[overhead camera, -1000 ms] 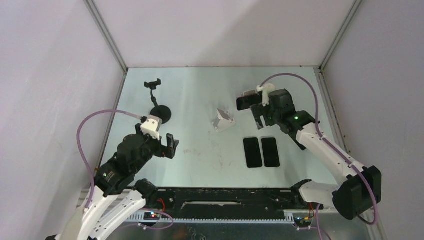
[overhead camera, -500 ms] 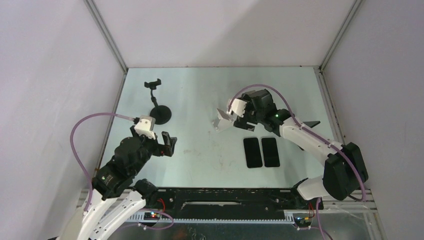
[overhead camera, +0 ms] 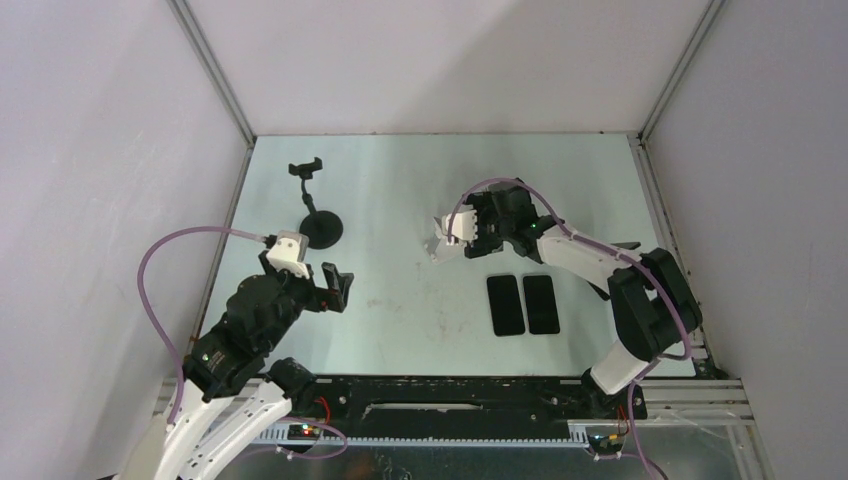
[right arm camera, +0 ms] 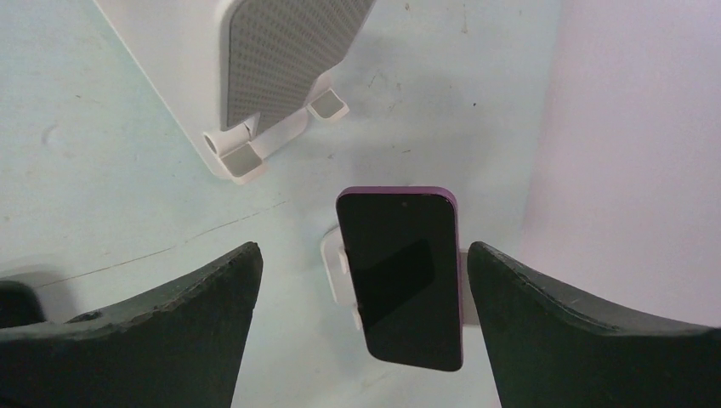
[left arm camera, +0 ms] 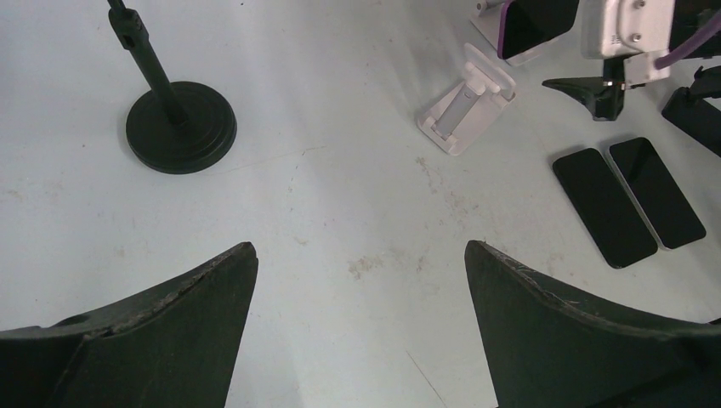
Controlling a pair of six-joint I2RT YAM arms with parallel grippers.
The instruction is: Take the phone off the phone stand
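Observation:
A purple phone point(right arm camera: 400, 276) with a dark screen stands upright on a small white phone stand point(right arm camera: 334, 274). In the right wrist view it sits straight ahead between my right gripper's point(right arm camera: 361, 248) two fingers. That gripper is open and neither finger touches the phone. The left wrist view shows the same phone point(left arm camera: 536, 21) at its top edge, beside the right wrist's white camera housing point(left arm camera: 629, 30). From above the right arm point(overhead camera: 560, 245) covers the phone. My left gripper point(left arm camera: 359, 246) hangs open over bare table at the near left point(overhead camera: 335, 288).
An empty white folding stand point(overhead camera: 445, 243) point(right arm camera: 281, 76) sits just left of the right wrist. Two black phones point(overhead camera: 505, 305) point(overhead camera: 541, 303) lie flat side by side near the middle right. A black round-base clamp stand point(overhead camera: 322, 230) is at the back left.
The right arm has swung left across the table toward the white folding stand, its gripper staying open. The left arm has hardly moved.

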